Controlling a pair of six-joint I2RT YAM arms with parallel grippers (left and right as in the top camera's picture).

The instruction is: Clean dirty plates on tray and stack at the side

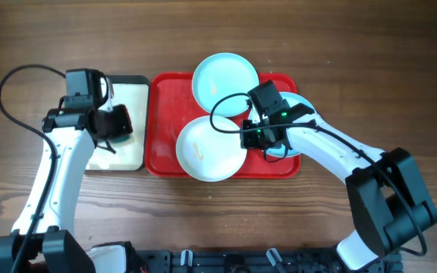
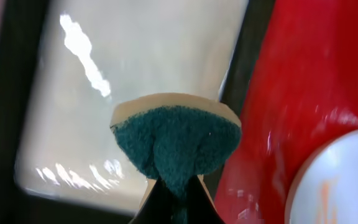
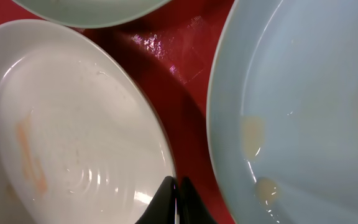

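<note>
With jaws closed, the right gripper [image 3: 176,184] sits at the white plate's [image 3: 73,124] right-hand rim, nearer than the left gripper [image 2: 174,190], whose jaws clamp a sponge [image 2: 179,137].

The red tray [image 1: 164,98] is crowded. The far blue plate [image 1: 225,78] and the white plate [image 1: 211,148] almost meet, and the right blue plate [image 3: 303,93] reaches past the tray's right edge. Between the white and right plates only a narrow strip of red floor shows — the right gripper [image 3: 178,190], fingers pressed together, sits over it. The widest bare floor is the tray's left strip. Beside it, the left gripper [image 2: 174,186] and its sponge [image 2: 178,140] hang over the cream tray [image 1: 131,152] — blocking that side. Bare table [image 1: 370,76] lies right of the tray.
</note>
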